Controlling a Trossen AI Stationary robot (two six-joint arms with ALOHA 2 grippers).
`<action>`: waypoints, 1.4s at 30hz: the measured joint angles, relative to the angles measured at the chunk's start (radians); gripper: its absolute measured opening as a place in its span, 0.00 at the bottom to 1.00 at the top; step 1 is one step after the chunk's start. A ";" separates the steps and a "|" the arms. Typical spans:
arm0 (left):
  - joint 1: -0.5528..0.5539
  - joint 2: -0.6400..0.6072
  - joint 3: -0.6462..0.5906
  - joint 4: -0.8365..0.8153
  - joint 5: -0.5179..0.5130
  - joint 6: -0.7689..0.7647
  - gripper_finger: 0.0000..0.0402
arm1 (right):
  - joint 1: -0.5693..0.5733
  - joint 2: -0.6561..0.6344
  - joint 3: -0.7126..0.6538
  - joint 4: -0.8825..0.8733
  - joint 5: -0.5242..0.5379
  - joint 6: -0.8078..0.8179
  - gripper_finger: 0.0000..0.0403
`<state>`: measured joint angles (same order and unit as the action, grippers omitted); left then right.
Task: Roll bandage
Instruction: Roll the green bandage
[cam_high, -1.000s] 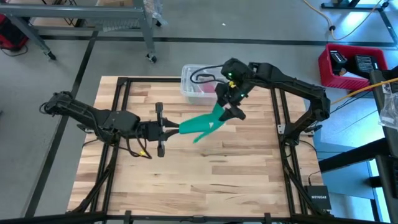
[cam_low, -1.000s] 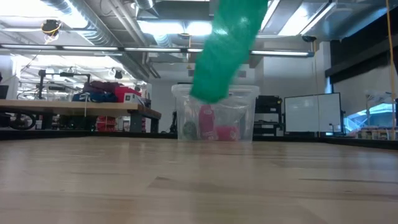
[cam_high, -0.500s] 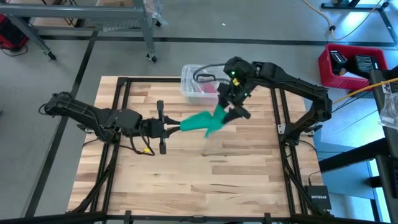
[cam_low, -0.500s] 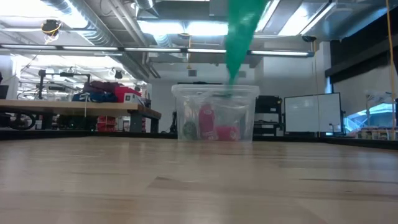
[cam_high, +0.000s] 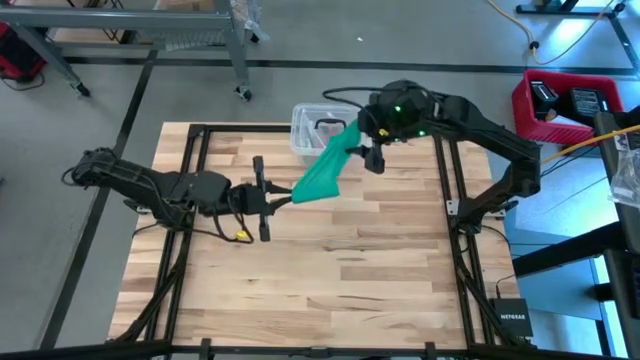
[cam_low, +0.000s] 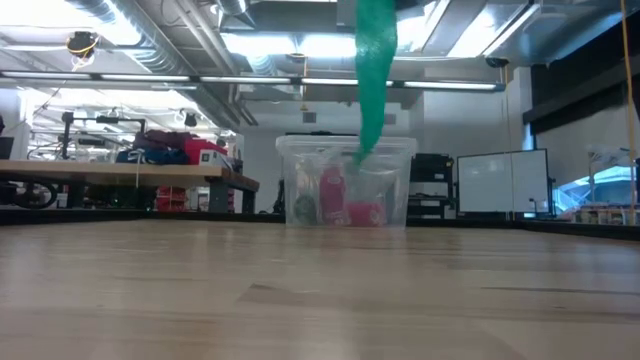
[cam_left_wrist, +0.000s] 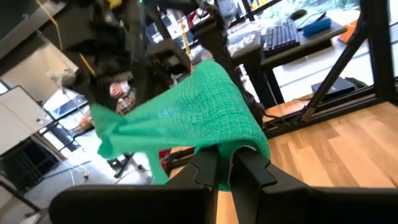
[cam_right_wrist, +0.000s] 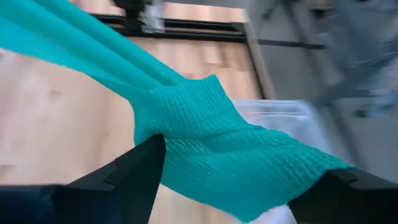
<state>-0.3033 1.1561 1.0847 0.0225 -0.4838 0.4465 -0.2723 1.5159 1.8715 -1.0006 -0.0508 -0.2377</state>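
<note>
The teal-green bandage (cam_high: 322, 175) runs as a slanting strip above the table, from my left gripper (cam_high: 280, 197) up to my right gripper (cam_high: 368, 152) near the clear tub (cam_high: 310, 135). My left gripper (cam_left_wrist: 225, 163) points level toward the table's right and is shut on the strip's lower end. My right gripper (cam_right_wrist: 242, 162) stands wide open and tipped downward, with the bandage (cam_right_wrist: 205, 130) spread across the gap between its fingers. In the low view a tail of the bandage (cam_low: 375, 70) hangs down in front of the tub (cam_low: 345, 185), clear of the table. My left gripper pinches the bandage's lower end (cam_left_wrist: 225, 149) between its two fingers, coming level from the table's left. The cloth bunches there in more than one layer and rises away from the fingers, lifted clear of the table. My right gripper has the bandage's upper part (cam_right_wrist: 186, 134) lying across its open fingers (cam_right_wrist: 140, 171), spanning the gap. How the cloth is caught on them I cannot tell. From here one stretch runs down to my left gripper.
The clear tub with pink-red items (cam_low: 345, 205) stands at the table's far edge, just behind the bandage. A red bin (cam_high: 565, 105) sits off the table to the right. Bare wooden tabletop (cam_high: 340, 270) lies nearer the front.
My right gripper has risen, gone toward the far edge and the tub, and rolled its wrist, staying open. The bandage, a broad loose sheet a second ago, has drawn into a narrower strip slanting up to it; its hanging tail has thinned.
</note>
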 joint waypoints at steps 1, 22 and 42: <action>0.005 0.000 0.000 -0.001 0.000 -0.001 0.04 | 0.009 -0.001 0.005 -0.001 0.053 -0.009 0.72; 0.140 0.016 0.000 0.020 0.009 -0.080 0.04 | 0.191 0.075 0.005 0.039 0.125 -0.138 0.72; 0.150 0.026 -0.001 -0.080 -0.077 -0.124 0.04 | 0.278 0.023 0.005 -0.102 0.302 -0.094 0.72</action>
<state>-0.1532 1.1818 1.0840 -0.0579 -0.5609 0.3223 0.0056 1.5389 1.8763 -1.1021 0.2509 -0.3316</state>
